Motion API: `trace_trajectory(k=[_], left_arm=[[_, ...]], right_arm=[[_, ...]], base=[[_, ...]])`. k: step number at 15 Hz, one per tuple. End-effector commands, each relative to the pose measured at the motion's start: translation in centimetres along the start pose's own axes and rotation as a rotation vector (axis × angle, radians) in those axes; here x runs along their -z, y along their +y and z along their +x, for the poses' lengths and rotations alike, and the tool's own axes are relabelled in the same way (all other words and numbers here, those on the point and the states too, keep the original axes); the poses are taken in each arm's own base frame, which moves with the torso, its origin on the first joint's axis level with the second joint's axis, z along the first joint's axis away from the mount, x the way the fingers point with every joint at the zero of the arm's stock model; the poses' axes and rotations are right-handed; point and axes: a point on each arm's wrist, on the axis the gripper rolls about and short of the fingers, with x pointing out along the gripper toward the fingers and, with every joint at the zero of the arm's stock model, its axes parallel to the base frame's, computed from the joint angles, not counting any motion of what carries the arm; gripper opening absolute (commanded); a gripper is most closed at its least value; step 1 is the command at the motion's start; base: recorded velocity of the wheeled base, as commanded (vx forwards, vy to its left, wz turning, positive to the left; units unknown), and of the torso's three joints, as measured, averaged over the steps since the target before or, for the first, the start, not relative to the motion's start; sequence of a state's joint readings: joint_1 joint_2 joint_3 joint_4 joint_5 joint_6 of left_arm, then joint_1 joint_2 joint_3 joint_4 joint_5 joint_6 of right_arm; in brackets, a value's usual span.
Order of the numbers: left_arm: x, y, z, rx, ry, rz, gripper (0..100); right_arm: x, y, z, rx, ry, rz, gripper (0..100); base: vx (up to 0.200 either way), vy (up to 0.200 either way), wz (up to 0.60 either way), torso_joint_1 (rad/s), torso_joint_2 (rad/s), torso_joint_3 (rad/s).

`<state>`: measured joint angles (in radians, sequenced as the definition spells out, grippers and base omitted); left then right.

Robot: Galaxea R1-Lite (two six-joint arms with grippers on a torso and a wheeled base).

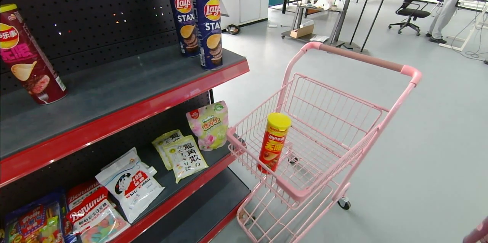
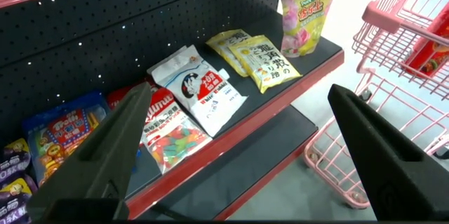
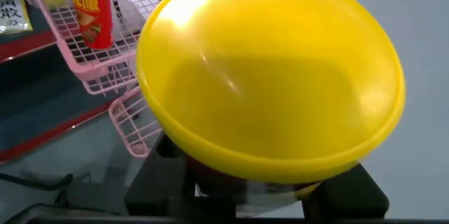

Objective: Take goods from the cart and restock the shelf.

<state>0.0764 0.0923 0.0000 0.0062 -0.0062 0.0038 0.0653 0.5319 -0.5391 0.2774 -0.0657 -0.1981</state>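
A red chip can with a yellow lid [image 1: 274, 144] stands upright in the pink cart [image 1: 354, 60], near its front left corner. The same can [image 3: 90, 6] appears far off in the right wrist view. My right gripper [image 3: 256, 192] is shut on another can, whose yellow lid [image 3: 273, 69] faces the camera; this arm is off to the cart's right. My left gripper [image 2: 238, 175] is open with nothing between its fingers [image 2: 105, 161], in front of the lower shelf of snack bags [image 2: 200, 94]. The upper shelf board [image 1: 114, 82] holds a maroon can [image 1: 28, 56] and two blue cans [image 1: 200, 25].
Snack bags lie along the lower shelf [image 1: 183, 193], with a green bag [image 1: 209, 124] leaning at its right end beside the cart. A bare stretch of upper shelf lies between the maroon and blue cans. Grey floor spreads right of the cart; office furniture stands far behind.
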Motion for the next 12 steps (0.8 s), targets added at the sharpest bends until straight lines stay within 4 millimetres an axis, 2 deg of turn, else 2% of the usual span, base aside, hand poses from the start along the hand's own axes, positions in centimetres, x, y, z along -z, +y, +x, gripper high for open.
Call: trace_trajectory(k=[1,3,4,8,12], left_arm=[[0.0,0.0,0.0,0.0,0.001,-0.001,100],[0.0,0.0,0.0,0.0,0.001,-0.001,100],[0.0,0.0,0.0,0.0,0.001,-0.001,100],[0.0,0.0,0.0,0.0,0.001,-0.001,100],[0.0,0.0,0.0,0.0,0.001,-0.001,100]], right_arm=[[3.7,0.6,-2.4,0.044,-0.06,0.011,0],[3.2,0.5,-2.4,0.046,-0.061,0.011,0],[2.4,0.3,-2.3,0.046,-0.065,0.011,0],[-0.3,-0.2,-1.7,0.044,-0.06,0.009,0],[-0.3,-0.2,-1.4,0.04,-0.04,0.008,0]], base=[[0.0,0.0,0.0,0.0,0.0,0.0],[0.0,0.0,0.0,0.009,-0.04,-0.028],[0.0,0.0,0.0,0.1,-0.29,-0.188],[0.0,0.0,0.0,0.174,-0.49,-0.311],[0.0,0.0,0.0,0.231,-0.59,-0.366]])
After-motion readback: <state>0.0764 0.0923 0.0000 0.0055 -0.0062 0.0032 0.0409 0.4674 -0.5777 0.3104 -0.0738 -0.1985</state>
